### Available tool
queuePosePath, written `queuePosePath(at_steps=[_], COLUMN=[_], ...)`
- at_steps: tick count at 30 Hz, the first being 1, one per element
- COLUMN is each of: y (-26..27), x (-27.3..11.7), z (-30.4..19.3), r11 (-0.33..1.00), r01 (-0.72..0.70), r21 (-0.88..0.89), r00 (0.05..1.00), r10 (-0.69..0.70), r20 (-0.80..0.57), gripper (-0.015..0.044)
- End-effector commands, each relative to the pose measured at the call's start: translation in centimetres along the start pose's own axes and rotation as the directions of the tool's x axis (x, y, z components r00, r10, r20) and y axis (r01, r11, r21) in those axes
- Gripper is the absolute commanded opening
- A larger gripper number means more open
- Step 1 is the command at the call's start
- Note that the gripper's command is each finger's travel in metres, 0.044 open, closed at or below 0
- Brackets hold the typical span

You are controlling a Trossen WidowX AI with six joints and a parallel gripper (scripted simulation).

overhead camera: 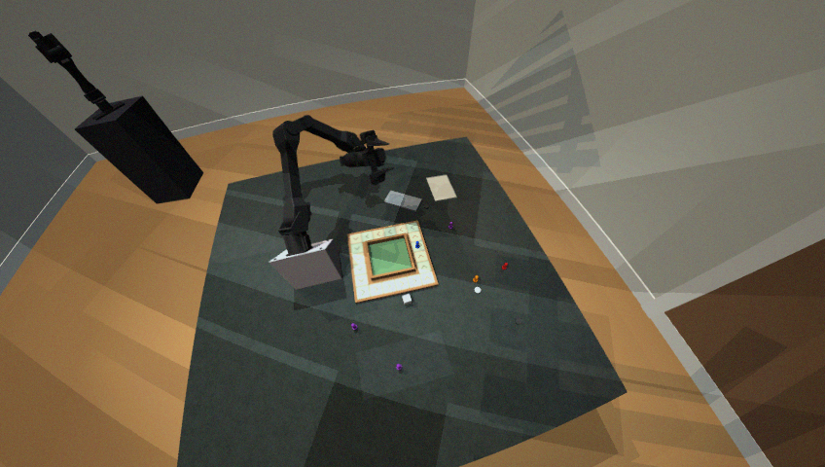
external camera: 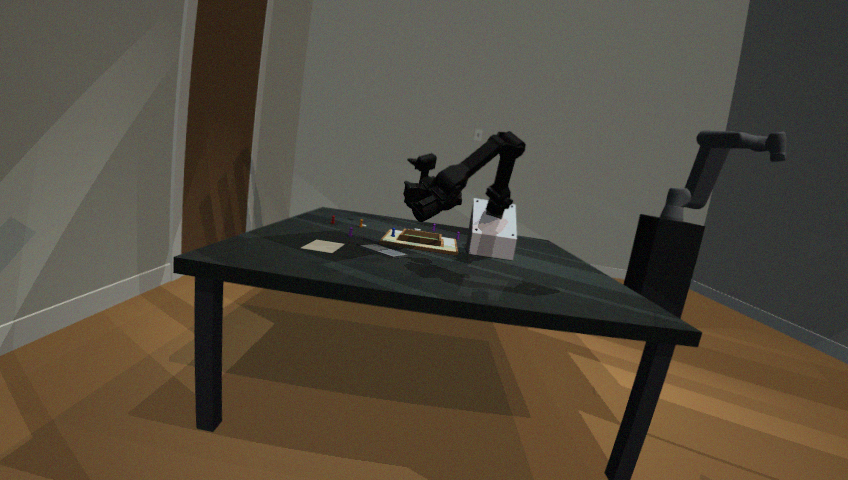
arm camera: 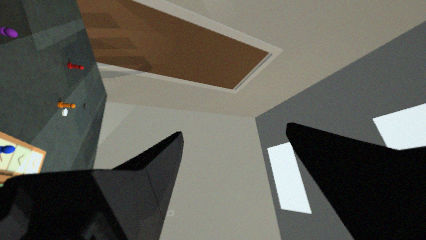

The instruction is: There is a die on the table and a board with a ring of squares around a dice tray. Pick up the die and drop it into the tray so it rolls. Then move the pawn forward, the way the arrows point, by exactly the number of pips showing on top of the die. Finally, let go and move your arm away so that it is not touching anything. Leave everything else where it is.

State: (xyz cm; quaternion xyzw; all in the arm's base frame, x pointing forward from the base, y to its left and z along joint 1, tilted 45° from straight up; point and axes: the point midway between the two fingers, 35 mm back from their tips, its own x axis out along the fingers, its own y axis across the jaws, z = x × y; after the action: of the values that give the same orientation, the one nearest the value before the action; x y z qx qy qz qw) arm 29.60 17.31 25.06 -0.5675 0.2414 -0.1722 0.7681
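None of the steps looks done from the top view: the die (overhead camera: 407,298) lies on the table (overhead camera: 289,405) well apart from the fingers (overhead camera: 378,173), just off the board's lower edge, and the blue pawn (overhead camera: 417,244) stands on the board. From the exterior view the arm hangs raised and bent above the table, touching nothing. In the wrist view the fingers stand wide open and empty, pointing to the wall.
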Motion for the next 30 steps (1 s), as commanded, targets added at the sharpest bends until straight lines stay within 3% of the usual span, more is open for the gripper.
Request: queuePosePath(at_steps=[1, 5, 10, 15, 19, 24, 27, 30], y=[0.2, 4.5, 10.7, 16.7, 21.1, 26.9, 29.8, 32.0], x=[0.2, 4.1, 9.1, 13.5, 15.7, 17.1, 17.5, 18.0], z=[-0.1, -1.5, -4.8, -10.1, -14.4, -19.1, -21.4, -23.2], r11=[1.000, 0.982, 0.892, 0.739, 0.574, 0.233, -0.007, -0.235], r01=[-0.007, -0.168, -0.436, -0.674, -0.804, -0.884, -0.846, -0.766], r21=[-0.005, -0.091, -0.121, -0.007, 0.153, 0.406, 0.533, 0.599], r00=[1.000, 0.975, 0.852, 0.619, 0.383, 0.008, -0.189, -0.314], r10=[0.007, 0.152, 0.366, 0.559, 0.697, 0.876, 0.938, 0.949], r20=[-0.007, -0.159, -0.375, -0.552, -0.606, -0.483, -0.289, -0.030], gripper=[0.0374, 0.0275, 0.0275, 0.0275, 0.0275, 0.0275, 0.0275, 0.0275])
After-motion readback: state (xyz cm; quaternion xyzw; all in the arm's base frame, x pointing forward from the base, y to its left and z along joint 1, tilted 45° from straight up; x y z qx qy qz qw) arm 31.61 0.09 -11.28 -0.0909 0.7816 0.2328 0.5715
